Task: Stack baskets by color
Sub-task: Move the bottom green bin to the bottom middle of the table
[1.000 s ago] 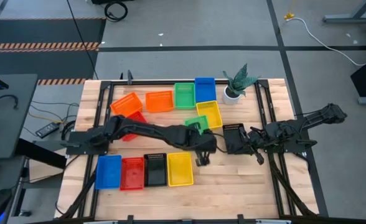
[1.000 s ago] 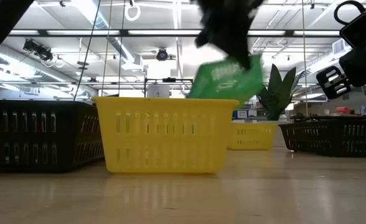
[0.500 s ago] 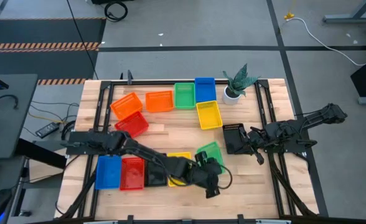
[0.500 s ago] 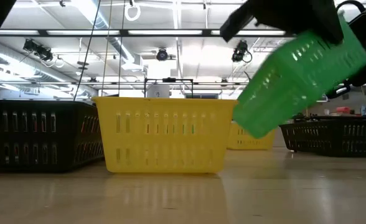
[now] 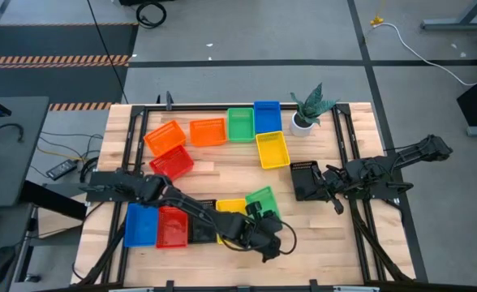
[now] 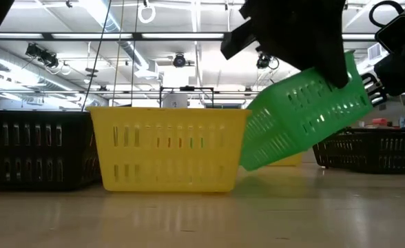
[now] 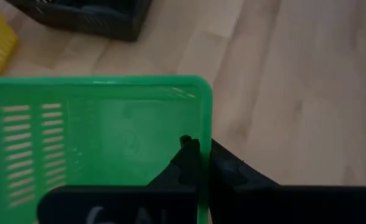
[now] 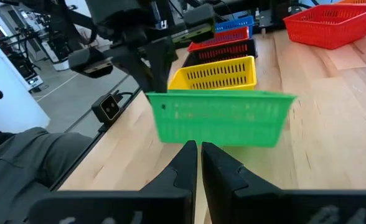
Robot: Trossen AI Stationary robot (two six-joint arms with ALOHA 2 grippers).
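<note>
Here the left claw [image 7: 197,163] pinches a tilted, empty green basket [image 5: 262,199] beside the yellow basket [image 6: 167,148]

light: bright, overhead strips | shadows: soft | blur: left-wrist foreground

We've got one camera straight overhead taking in the whole table [image 5: 303,235]. Another sits at tabletop level, looking across into the room. The left wrist cam is tight on the green basket [image 7: 96,137]; the right wrist one sees it from farther off, so all four share it.
</note>
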